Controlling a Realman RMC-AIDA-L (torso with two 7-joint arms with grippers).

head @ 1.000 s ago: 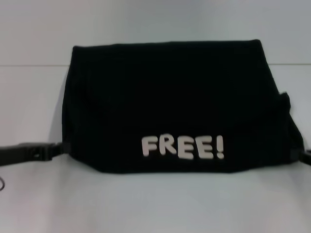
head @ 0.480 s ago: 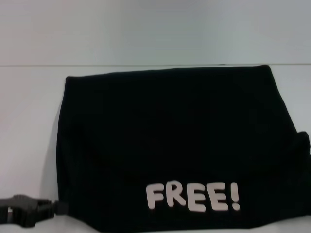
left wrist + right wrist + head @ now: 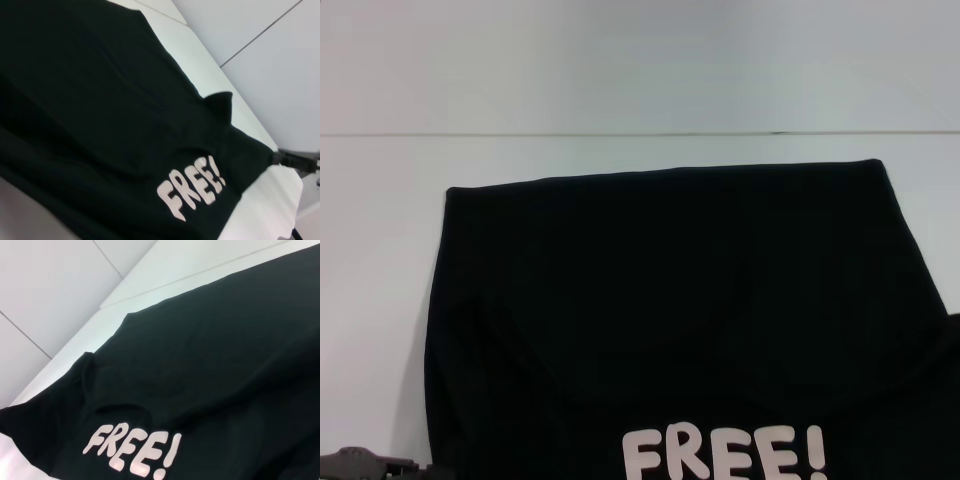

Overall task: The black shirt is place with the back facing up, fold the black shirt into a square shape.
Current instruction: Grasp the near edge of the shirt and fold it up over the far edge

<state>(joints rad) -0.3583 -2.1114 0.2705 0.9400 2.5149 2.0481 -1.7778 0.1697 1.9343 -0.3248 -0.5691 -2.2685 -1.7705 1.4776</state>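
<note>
At the lower left corner of the head view, the left gripper (image 3: 370,467) showed only as a dark grey rigid part at the frame's bottom edge, just beside the lower left edge of the cloth. Whether its fingers were spread or pinching the cloth could not be told.

The black shirt (image 3: 670,320), a large matte-black soft cloth garment, filled the centre and lower part of the head view. Its upper edge ran as a nearly straight line from the left of centre to the upper right, and its left edge slanted down toward the lower left corner. White block lettering reading "FREE!" (image 3: 725,455) showed on the cloth at the bottom centre, cut by the frame's lower edge. The black shirt lay over the plain white table (image 3: 620,80), whose far edge showed as a thin horizontal line across the upper third of the frame.

In the left wrist view, the black shirt (image 3: 100,110) covered most of the frame, and the right gripper (image 3: 297,161) appeared as a dark bar at the right edge, at the cloth's far corner. The state of its fingers could not be told.

In the right wrist view, the black shirt (image 3: 210,370) spread from lower left to upper right.
</note>
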